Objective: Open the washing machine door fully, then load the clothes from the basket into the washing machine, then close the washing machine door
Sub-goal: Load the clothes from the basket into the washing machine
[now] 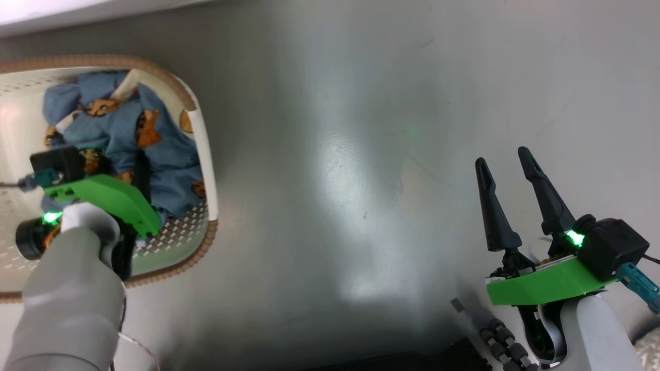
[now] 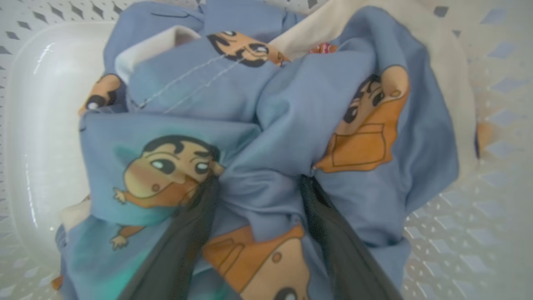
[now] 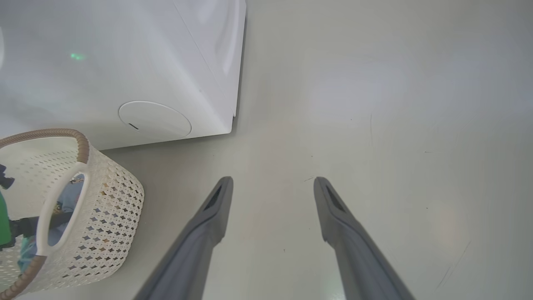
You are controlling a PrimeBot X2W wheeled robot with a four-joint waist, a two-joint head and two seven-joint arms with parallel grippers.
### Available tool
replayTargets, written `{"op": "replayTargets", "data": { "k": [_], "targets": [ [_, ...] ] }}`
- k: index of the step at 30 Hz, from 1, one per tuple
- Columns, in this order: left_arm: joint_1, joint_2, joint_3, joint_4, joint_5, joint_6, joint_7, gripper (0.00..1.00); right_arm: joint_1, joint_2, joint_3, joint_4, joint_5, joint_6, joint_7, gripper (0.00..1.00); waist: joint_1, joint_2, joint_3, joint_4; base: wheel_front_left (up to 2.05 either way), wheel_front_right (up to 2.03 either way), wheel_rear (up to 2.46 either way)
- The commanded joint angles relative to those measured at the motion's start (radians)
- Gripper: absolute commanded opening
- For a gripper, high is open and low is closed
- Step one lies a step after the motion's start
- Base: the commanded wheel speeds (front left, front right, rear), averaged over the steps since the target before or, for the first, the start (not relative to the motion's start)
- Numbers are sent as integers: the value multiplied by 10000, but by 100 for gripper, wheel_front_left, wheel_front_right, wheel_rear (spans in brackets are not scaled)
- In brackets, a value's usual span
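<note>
Clothes (image 2: 258, 137) lie heaped in the basket (image 2: 479, 233). The left hand (image 2: 259, 181) is down among them. Its two dark fingers are spread wide and sunk into the blue cloth, with a fold bunched between them but not yet pinched.

The nearest risk is a shallow catch. If the fingers close on that top fold alone, I judge the thin cloth could slip out. Or only part of the heap could rise, trail over the braided rim and drop onto the floor (image 1: 361, 154). Going deeper has its own hazard, since a fingertip could snag in the perforated wall. The basket looks light, so tangled cloth could drag or tip it on the lift.

The right hand (image 1: 502, 156) hangs over bare floor, well apart from the basket, fingers apart and holding nothing. From there it cannot steady anything.

Farther off stands the washing machine (image 3: 104, 62), with its low front corner near the basket. A wide swing with a dangling load might brush it.

Counted:
- Hands: two, with two fingers each.
- Basket: one, with one white handle (image 3: 62, 208) in sight.
- Clothes: one heap. I cannot tell how many garments it holds.
- Washing machine: one.
- Round white cap (image 3: 155, 120): one.
</note>
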Motion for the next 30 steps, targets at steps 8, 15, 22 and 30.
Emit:
{"op": "replayTargets", "data": {
  "k": [8, 15, 22, 30],
  "targets": [
    [-307, 561, 32, 514, -103, 58, 850, 0, 211, 68, 191, -149, 175, 27, -90, 100, -1, -1, 131, -293, 0, 0, 0],
    [74, 460, -235, 458, -159, -17, 5, 0, 80, 82, 167, -129, 210, 27, -90, 100, -1, -1, -438, -116, 0, 0, 0],
    [1004, 260, -562, -57, -566, -34, -807, 0, 51, 73, 144, -40, 205, 27, -90, 100, -1, -1, -1199, 68, 0, 0, 0],
    [2486, 389, -1085, -1667, -1478, -37, -1182, 0, 176, -27, 121, 29, 192, 27, -90, 100, -1, -1, -2208, 336, 0, 0, 0]
  ]
}}
